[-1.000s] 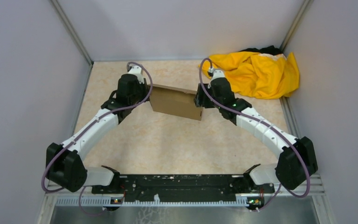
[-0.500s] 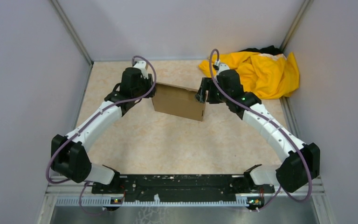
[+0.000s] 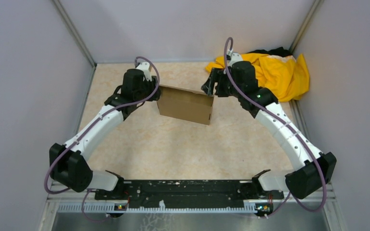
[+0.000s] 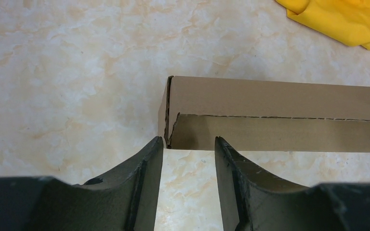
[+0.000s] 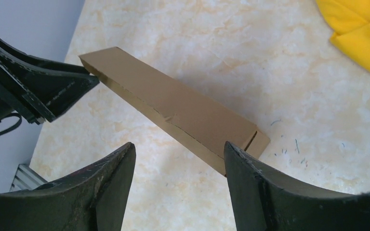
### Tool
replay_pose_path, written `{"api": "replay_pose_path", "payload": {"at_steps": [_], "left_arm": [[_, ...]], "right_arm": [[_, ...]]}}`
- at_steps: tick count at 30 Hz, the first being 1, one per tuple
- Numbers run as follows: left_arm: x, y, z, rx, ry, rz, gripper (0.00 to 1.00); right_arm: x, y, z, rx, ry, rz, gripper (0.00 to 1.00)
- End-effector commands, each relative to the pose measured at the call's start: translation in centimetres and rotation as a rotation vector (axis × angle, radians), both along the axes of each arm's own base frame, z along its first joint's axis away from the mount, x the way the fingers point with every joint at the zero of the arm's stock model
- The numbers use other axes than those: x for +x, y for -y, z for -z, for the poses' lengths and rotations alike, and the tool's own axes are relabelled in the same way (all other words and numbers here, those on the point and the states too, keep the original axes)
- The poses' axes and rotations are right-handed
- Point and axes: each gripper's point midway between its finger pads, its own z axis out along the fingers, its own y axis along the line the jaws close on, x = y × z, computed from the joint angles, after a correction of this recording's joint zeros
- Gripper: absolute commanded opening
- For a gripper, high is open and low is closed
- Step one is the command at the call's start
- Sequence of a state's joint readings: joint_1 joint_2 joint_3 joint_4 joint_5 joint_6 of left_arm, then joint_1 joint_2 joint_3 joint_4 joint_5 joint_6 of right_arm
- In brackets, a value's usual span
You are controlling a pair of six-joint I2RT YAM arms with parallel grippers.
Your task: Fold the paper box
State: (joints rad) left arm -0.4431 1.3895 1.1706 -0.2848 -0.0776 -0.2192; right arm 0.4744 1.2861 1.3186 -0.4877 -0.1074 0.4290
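The paper box [image 3: 185, 104] is an open brown cardboard box standing on its long edge on the table, slightly slanted. In the left wrist view, the paper box [image 4: 270, 110] shows its top face and a side with a torn-looking seam. My left gripper [image 3: 156, 94] is open at its left end. Its fingertips [image 4: 189, 139] are close to the near corner, with the box's end showing between them. My right gripper [image 3: 211, 87] is open, raised just behind the right end. The paper box [image 5: 173, 103] runs diagonally beyond my right gripper [image 5: 179, 147], which holds nothing.
A crumpled yellow cloth [image 3: 270, 74] with something black behind it lies in the back right corner, close to the right arm. Grey walls close in the marbled tabletop [image 3: 173, 144] on three sides. The arms' base rail runs along the near edge.
The left gripper has opened and released the box's left end. The right gripper has drawn back and up from the right end toward the yellow cloth. The box stays standing.
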Motion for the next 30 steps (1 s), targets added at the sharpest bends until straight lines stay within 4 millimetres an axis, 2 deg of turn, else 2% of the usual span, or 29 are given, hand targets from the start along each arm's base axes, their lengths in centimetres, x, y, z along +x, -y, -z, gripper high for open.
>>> {"api": "replay_pose_path", "payload": {"at_steps": [1,4,6,7,10,12,14,18,23,30], "left_arm": [[-0.1,-0.2,-2.9,-0.017,0.061,0.0,0.51],[-0.3,-0.6,-3.4,-0.017,0.068,-0.005,0.51],[-0.5,-0.8,-4.1,-0.023,0.079,-0.007,0.48],[-0.7,-0.8,-4.6,-0.031,0.086,-0.004,0.45],[-1.1,-0.6,-6.5,-0.067,0.112,0.021,0.26],[-1.2,-0.3,-8.2,-0.087,0.132,0.036,0.18],[-1.1,0.0,-9.4,-0.101,0.147,0.046,0.15],[-0.7,1.6,-11.3,-0.152,0.164,0.11,0.16],[0.7,3.5,-10.9,-0.205,0.155,0.166,0.16],[2.2,4.6,-7.3,-0.23,0.105,0.186,0.13]], "right_arm": [[1.6,-0.3,-3.3,0.049,0.073,0.016,0.66],[2.4,-0.9,-3.1,0.062,0.066,0.02,0.62],[3.0,-1.3,-3.1,0.081,0.068,0.022,0.57],[3.2,-1.5,-3.1,0.088,0.068,0.022,0.53],[3.7,-2.0,-3.0,0.12,0.069,0.026,0.41],[4.1,-2.5,-3.2,0.151,0.074,0.02,0.35],[4.1,-3.0,-3.2,0.186,0.07,0.01,0.32],[4.0,-3.6,-3.5,0.274,0.069,0.017,0.31],[3.3,-3.9,-2.8,0.399,0.049,0.037,0.32],[2.5,-4.0,-1.2,0.54,0.018,0.068,0.32]]}}
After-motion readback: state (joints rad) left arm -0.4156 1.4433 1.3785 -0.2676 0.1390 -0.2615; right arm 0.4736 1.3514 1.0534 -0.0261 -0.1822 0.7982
